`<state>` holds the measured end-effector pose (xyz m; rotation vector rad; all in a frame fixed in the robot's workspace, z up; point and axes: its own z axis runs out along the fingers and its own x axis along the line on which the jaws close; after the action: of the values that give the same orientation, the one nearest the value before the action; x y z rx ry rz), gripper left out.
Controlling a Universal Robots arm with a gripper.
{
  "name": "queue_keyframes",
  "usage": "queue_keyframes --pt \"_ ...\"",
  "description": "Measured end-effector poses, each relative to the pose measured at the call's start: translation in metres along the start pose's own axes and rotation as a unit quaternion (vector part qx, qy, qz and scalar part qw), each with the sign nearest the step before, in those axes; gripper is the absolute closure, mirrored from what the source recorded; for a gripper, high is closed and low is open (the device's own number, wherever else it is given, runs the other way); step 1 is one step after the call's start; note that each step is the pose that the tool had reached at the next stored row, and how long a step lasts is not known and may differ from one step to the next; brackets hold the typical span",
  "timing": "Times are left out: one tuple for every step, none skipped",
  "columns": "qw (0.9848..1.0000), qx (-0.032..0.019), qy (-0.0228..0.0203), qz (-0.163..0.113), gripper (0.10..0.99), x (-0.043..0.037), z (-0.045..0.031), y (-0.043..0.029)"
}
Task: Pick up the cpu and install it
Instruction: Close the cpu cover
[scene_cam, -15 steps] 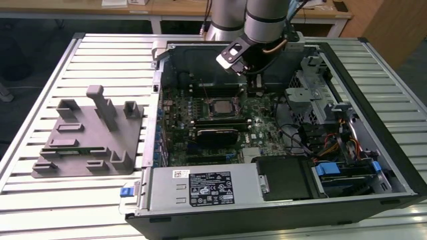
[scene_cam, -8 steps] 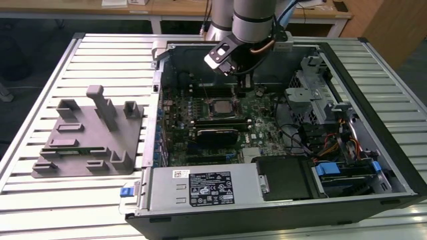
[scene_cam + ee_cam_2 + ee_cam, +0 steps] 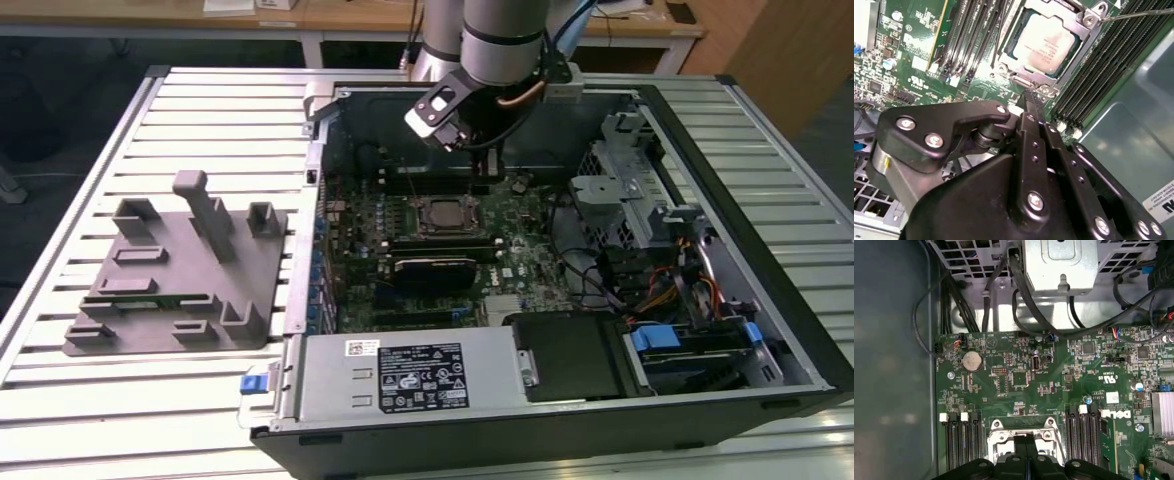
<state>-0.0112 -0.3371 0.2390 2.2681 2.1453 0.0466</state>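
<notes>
Black jaws closed, nothing between, tips near socket (image 3: 1087, 24) edge; cpu (image 3: 1041, 42) seated flat, plate up, square.

The exterior view looks down on the computer case (image 3: 561, 440); both wrist views face its socket (image 3: 1019, 80) (image 3: 1004, 432) closely.

We are in a robot lab or workshop. The gripper (image 3: 481, 158) hangs over an open computer case (image 3: 601, 425), and the green board (image 3: 523, 255) is right under it. The case lies on a metal table (image 3: 160, 420) made of long strips. A grey plastic tray (image 3: 160, 290) sits well off to the gripper's side on the same table. Wooden desks (image 3: 360, 15) stand behind the arm (image 3: 501, 30).
</notes>
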Motion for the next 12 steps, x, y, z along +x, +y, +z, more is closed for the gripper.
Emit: queue_keyframes --pt "1.0 0.0055 -0.0015 0.0 0.98 0.0 0.0003 0.0002" --pt "0.9999 0.0105 -0.003 0.0 0.98 0.0 0.0006 0.0003" --pt "0.9999 0.0155 -0.0044 0.0 0.98 0.0 0.0009 0.0004" --pt "0.9998 0.0192 -0.0053 0.0 0.98 0.0 0.0011 0.0005" --pt "0.9998 0.0198 -0.0056 0.0 0.98 0.0 0.001 0.0004" --pt "0.9998 0.02 -0.0056 0.0 0.98 0.0 0.001 0.0004" --pt "0.9998 0.0201 -0.0056 0.0 0.98 0.0 0.001 0.0004" --pt "0.9998 0.0201 -0.0056 0.0 0.98 0.0 0.001 0.0004" --pt "0.9998 0.02 -0.0055 0.0 0.98 0.0 0.0013 0.0003" --pt "0.9998 0.02 -0.0053 0.0 0.98 0.0 0.0017 -0.0003" --pt "0.9998 0.02 -0.0054 0.0 0.98 -0.0001 0.0021 -0.0014" --pt "0.9998 0.02 -0.0055 0.0 0.98 -0.0003 0.0025 -0.0027"
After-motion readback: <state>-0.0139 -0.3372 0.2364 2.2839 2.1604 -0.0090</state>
